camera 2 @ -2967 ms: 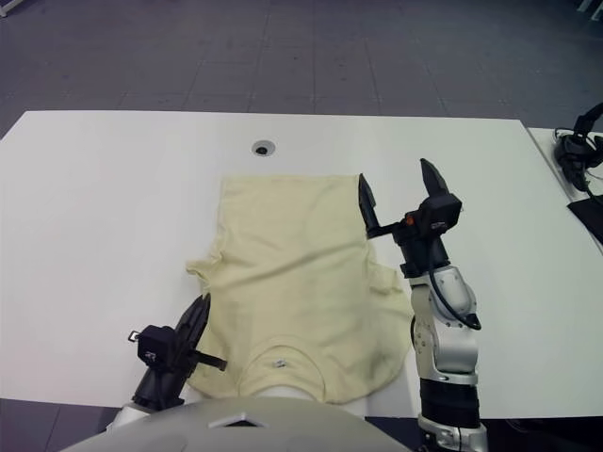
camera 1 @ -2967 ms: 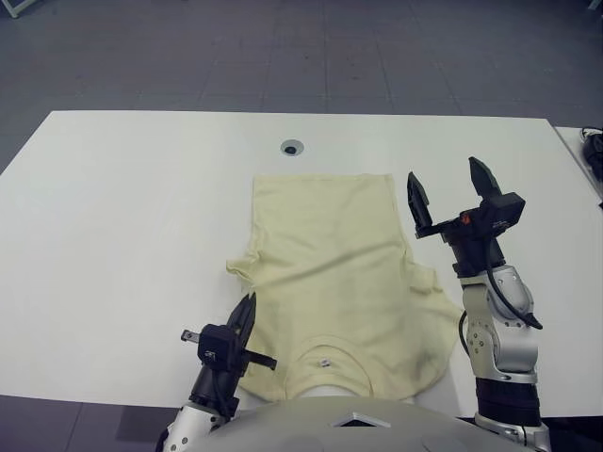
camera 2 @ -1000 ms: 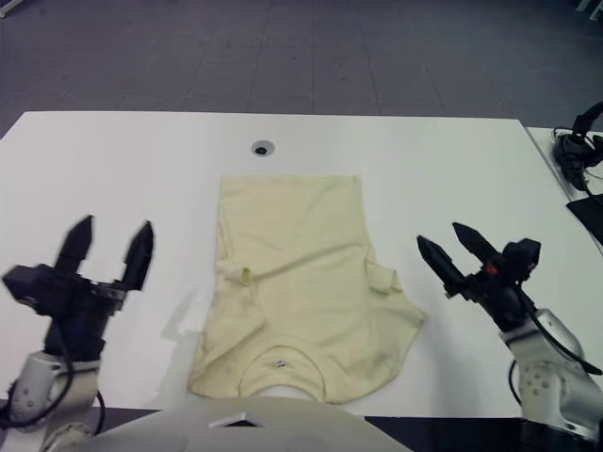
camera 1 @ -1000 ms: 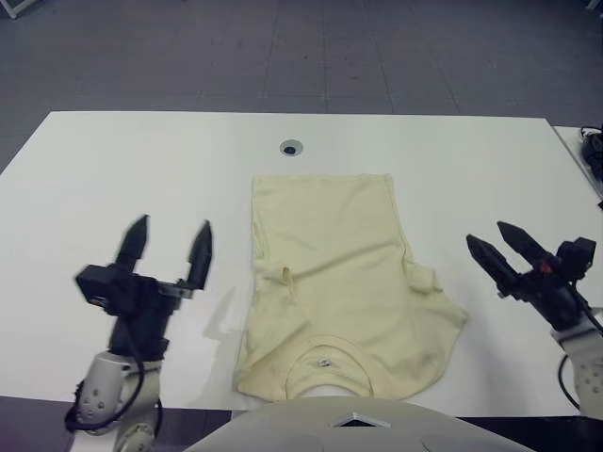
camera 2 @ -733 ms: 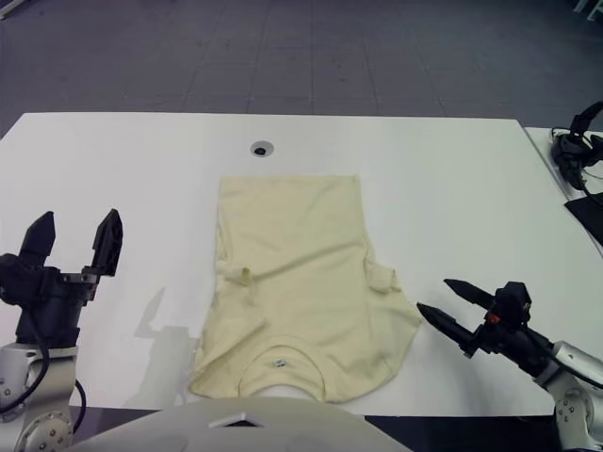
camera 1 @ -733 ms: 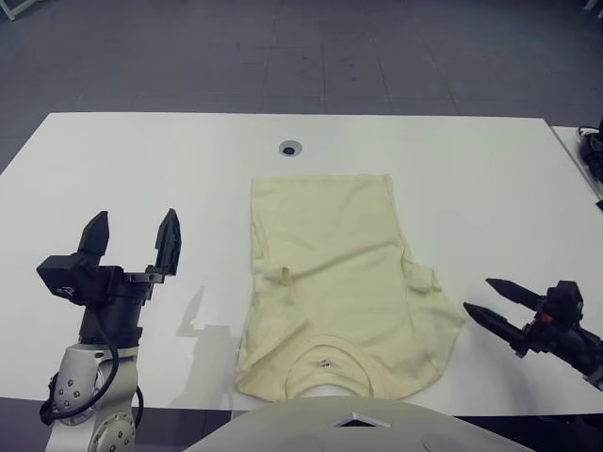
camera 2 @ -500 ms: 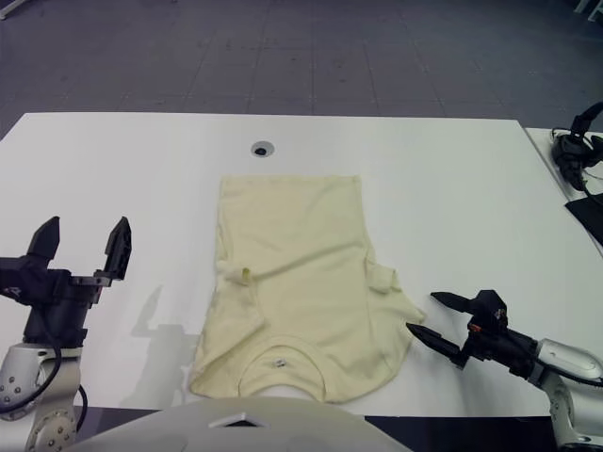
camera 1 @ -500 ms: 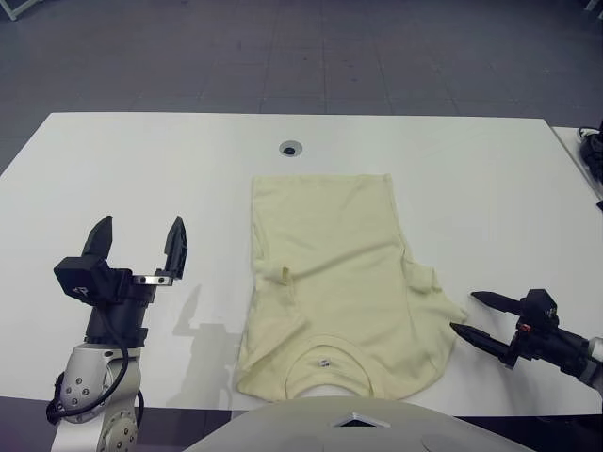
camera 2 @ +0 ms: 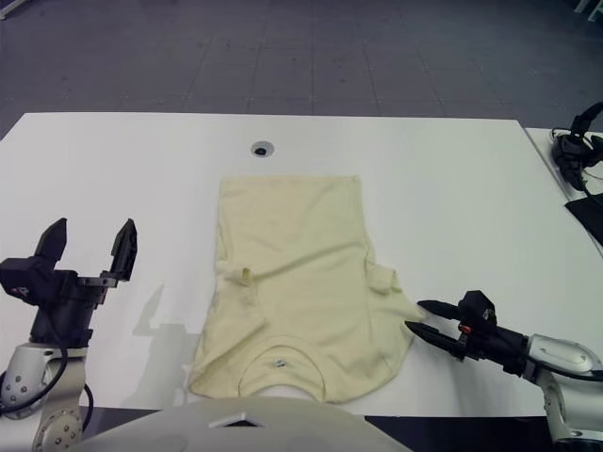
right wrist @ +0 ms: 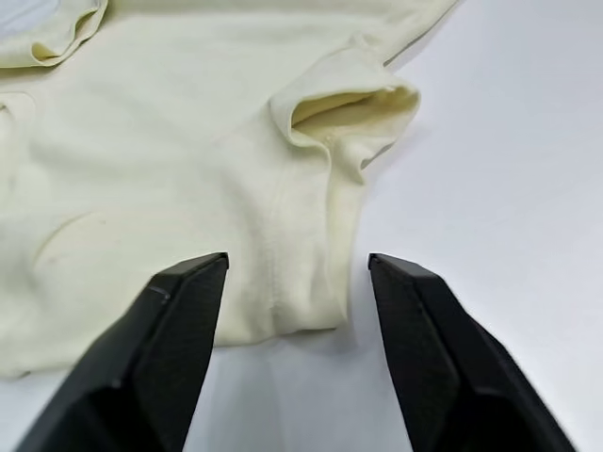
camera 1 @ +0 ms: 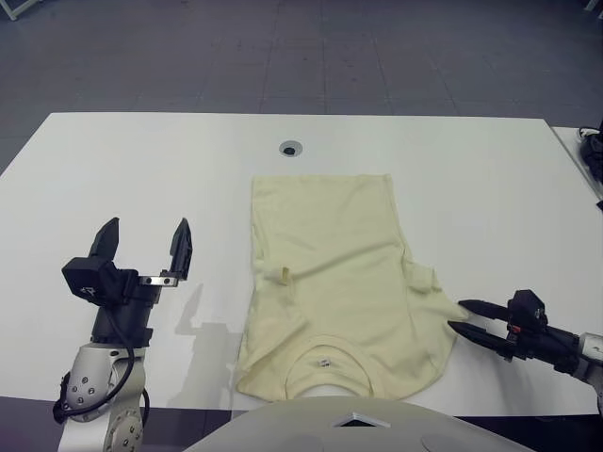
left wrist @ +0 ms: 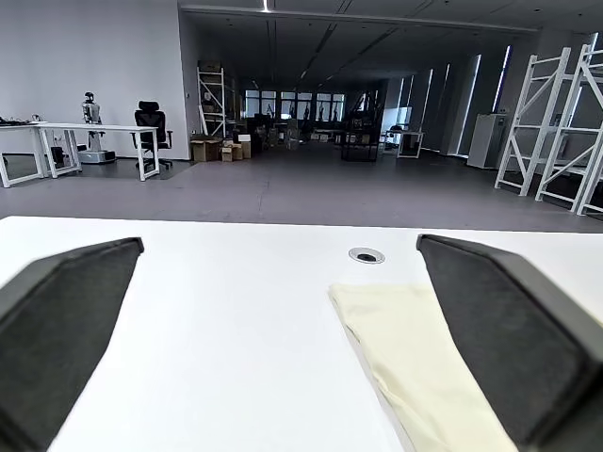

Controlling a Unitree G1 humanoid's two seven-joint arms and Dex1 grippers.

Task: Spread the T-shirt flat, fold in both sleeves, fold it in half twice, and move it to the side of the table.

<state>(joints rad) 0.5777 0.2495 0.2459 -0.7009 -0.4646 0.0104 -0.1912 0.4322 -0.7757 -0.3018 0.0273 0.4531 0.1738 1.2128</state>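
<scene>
1. Pale yellow cotton T-shirt (camera 1: 339,282) lies mid-table on the white table (camera 1: 141,160), collar at the robot's edge, hem twd the far side, just short of the round cable hole (camera 1: 291,148).
2. Shirt's left sleeve (camera 1: 279,275) is tucked in over the body; that side runs fairly straight.
3. Right sleeve (right wrist: 349,104) is bunched in a small roll at the shirt's right edge, cuff gaping. Below it the shoulder corner flares out twd the right side, w/ wrinkles.
4. Left gripper (camera 1: 147,226) is held up off the table, well apart from the shirt on its left, tips pointing up and fwd. Jaws spread wide, nothing in them. Its wrist cam looks along the tabletop, w/ the shirt's edge (left wrist: 415,367) between the two dark fingers (left wrist: 499,348).
5. Right gripper (camera 1: 457,315) is low over the table at the near right, lying almost flat, tips at the shirt's flared right corner. Jaws parted, holding nothing. In the wrist cam the shirt's side edge lies between the fingers (right wrist: 179,330). Can't tell if the tips touch the cloth.
</scene>
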